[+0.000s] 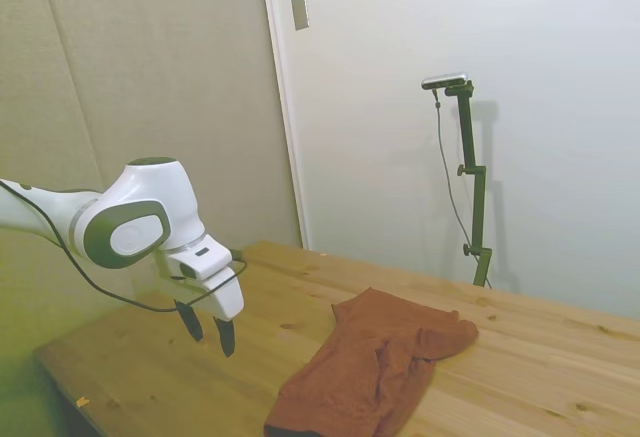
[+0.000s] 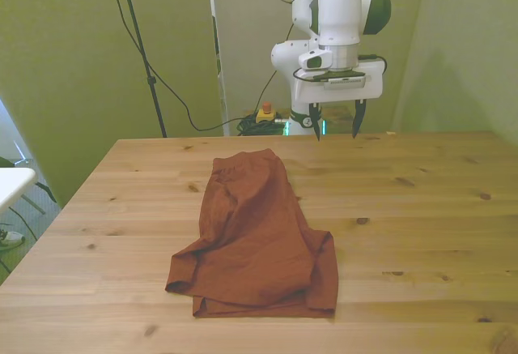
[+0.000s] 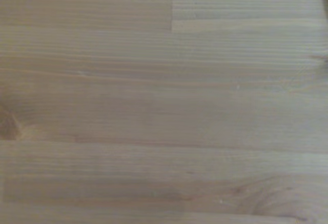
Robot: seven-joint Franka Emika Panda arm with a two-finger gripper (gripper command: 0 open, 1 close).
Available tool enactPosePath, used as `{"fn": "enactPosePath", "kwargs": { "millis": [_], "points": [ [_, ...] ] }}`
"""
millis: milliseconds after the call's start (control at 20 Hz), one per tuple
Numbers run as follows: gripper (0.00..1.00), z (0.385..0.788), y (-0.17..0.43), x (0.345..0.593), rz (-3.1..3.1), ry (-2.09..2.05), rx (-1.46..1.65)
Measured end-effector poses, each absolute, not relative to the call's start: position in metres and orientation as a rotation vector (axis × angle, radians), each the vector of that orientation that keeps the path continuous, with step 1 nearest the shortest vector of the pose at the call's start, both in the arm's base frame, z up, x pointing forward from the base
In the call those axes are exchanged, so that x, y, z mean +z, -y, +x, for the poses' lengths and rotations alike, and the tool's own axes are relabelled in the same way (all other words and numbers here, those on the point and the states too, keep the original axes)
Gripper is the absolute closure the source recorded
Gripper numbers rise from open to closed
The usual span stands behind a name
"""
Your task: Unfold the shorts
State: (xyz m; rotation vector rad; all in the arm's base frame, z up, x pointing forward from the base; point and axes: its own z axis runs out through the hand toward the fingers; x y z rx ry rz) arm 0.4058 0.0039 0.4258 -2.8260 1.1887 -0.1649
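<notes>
Three views here, and each gives a different slice. In the front view the shorts [image 2: 257,236] lie in the middle of the wooden surface [image 2: 421,208], rust-brown, folded over on themselves with a narrower end toward the top of the frame and a wider, doubled-up end toward the bottom. The pincer [image 2: 335,121] hangs in the upper middle of that frame, above the far edge of the surface, fingers spread apart and holding nothing, well apart from the fabric.

The side view shows something the front doesn't: how high the pincer [image 1: 207,329] sits. It's clearly off the wood, in the lower left of the frame, with the shorts [image 1: 375,362] bunched at lower centre, running off the bottom edge. You also get the wrinkles and an overlapped flap much better from here.

The wrist view is just bare wood grain [image 3: 164,106], slightly soft, with a knot at the left edge, no fabric in it at all.

The front view also shows cables and a small red and yellow thing [image 2: 265,113] on the floor behind the surface.
</notes>
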Motion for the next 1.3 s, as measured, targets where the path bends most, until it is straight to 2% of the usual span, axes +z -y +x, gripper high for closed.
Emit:
{"fn": "enactPosePath", "kwargs": {
  "millis": [200, 450, 600, 750, 1100, 1300],
  "points": [
    [0.0, 0.408, 0.019, 0.428, -2.783, -1.255, -0.179],
    [0.0, 0.405, 0.142, 0.45, -2.633, -1.45, -0.193],
    [0.0, 0.406, 0.206, 0.451, -2.573, -1.549, -0.166],
    [0.0, 0.408, 0.249, 0.441, -2.518, -1.619, -0.138],
    [0.0, 0.408, 0.332, 0.392, -2.42, -1.672, 0.02],
    [0.0, 0.41, 0.357, 0.382, -2.375, -1.625, 0.068]
  ]
}}
